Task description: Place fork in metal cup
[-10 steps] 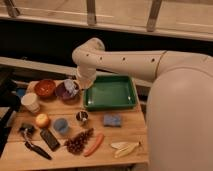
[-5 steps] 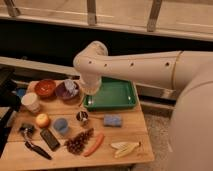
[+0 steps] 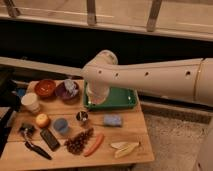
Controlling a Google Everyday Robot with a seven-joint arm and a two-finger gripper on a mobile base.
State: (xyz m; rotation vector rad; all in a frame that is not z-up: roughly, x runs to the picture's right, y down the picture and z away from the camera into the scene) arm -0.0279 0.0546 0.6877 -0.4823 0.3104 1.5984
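I am seeing the metal cup point(image 3: 82, 117) standing empty mid-counter point(image 3: 135, 135), so the placing is not done. My hand point(image 3: 96, 95) is hanging at its one o'clock over the green tray point(image 3: 127, 98). I am not making out the fork anywhere.

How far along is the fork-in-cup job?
Nothing looks done yet. The metal cup stands on the wooden table near the blue cup, with no fork showing in it. The arm reaches over the green tray; its tool is hidden behind the wrist, so I can't tell whether it holds anything. I can't pick out the fork anywhere. Left: get the fork into the metal cup.
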